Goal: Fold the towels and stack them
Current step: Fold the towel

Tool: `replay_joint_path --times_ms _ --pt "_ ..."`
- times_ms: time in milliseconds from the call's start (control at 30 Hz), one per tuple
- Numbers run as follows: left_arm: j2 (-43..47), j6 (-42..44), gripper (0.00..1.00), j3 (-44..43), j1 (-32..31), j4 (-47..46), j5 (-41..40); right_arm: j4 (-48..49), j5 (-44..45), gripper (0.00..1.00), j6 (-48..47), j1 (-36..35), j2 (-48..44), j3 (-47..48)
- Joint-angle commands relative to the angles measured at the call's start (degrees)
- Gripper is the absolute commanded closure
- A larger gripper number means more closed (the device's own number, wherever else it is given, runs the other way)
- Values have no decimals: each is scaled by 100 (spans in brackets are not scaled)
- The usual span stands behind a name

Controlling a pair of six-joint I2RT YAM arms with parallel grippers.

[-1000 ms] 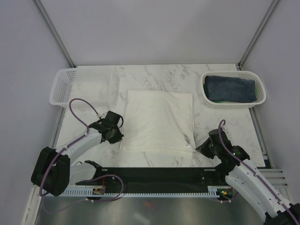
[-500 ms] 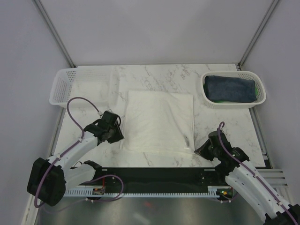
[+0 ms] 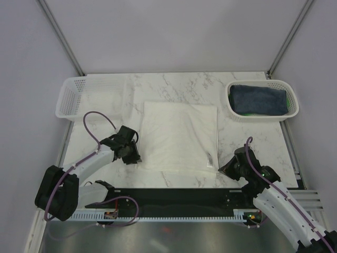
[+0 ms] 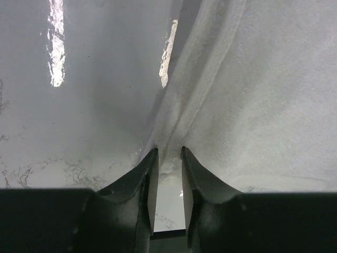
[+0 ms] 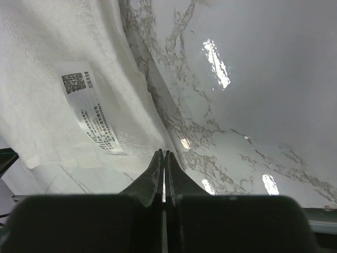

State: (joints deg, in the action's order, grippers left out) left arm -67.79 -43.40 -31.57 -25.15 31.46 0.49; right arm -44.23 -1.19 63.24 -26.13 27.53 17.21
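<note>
Two fingers of our left gripper [image 4: 167, 153], shut a second ago, are now standing slightly apart at the near left corner of the cream towel [image 3: 179, 134] lying mid-way across the table [image 3: 237, 138], so we are readying a fresh pinch for folding, while our right gripper [image 5: 164, 154] is staying closed on nothing beside its near right corner.

White marble-patterned table [image 3: 174, 87]. Spread flat across its middle, a folded cream towel [image 3: 179, 134], with a printed label [image 5: 92, 113] near the front right corner. At the far left corner, a white mesh basket [image 3: 67, 97]; at the far right, a second basket [image 3: 263, 117].
</note>
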Motion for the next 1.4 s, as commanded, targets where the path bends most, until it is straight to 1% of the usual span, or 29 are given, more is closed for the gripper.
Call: replay_joint_path --times_ms 0,33,100,133,333,367,600,833,900,1000,1033,1067,1100,1133,1167,1200,1300,1367 --pt "-42 200 71 64 -17 -114 -32 -25 84 100 4 -24 -72 230" --pt "-15 209 80 63 -17 -105 -32 -25 84 100 -5 -24 -64 221" --pt "29 226 89 37 -17 -97 -23 -16 84 100 -5 -24 -46 221" --pt "29 244 98 20 -17 -97 -40 -24 84 100 -5 -32 -46 221" --pt "20 174 98 -209 -17 193 -286 -33 84 100 -23 -24 -55 265" --pt "55 156 98 -261 -17 246 -313 -33 197 100 -31 -24 -46 274" --pt "609 7 98 -464 -17 703 -910 -33 163 100 -102 -24 -46 353" --pt "451 -116 98 -446 -17 853 -1174 72 50 100 -128 -15 16 318" --pt "381 -108 98 -499 -17 853 -1113 195 -196 100 -76 -24 42 169" --pt "441 269 98 -648 -60 642 -412 161 -172 100 -110 -24 42 116" --pt "494 331 85 -692 -113 624 -262 143 -145 100 -110 -24 42 124" --pt "547 367 75 -701 -209 616 -243 125 -127 96 -93 -24 25 124" --pt "608 393 69 -692 -253 537 -190 99 -92 92 -67 -24 -10 124" --pt "661 402 61 -658 -271 493 -77 90 -40 87 -58 -24 -28 142" --pt "653 428 55 -640 -298 458 107 81 4 80 -40 -24 -37 168" --pt "636 420 50 -605 -324 414 205 55 48 80 -23 -24 -2 238" --pt "390 420 61 -508 -473 422 84 2 84 80 -75 -32 103 388" --pt "206 333 60 -490 -535 448 -32 2 84 81 -119 -24 156 441"
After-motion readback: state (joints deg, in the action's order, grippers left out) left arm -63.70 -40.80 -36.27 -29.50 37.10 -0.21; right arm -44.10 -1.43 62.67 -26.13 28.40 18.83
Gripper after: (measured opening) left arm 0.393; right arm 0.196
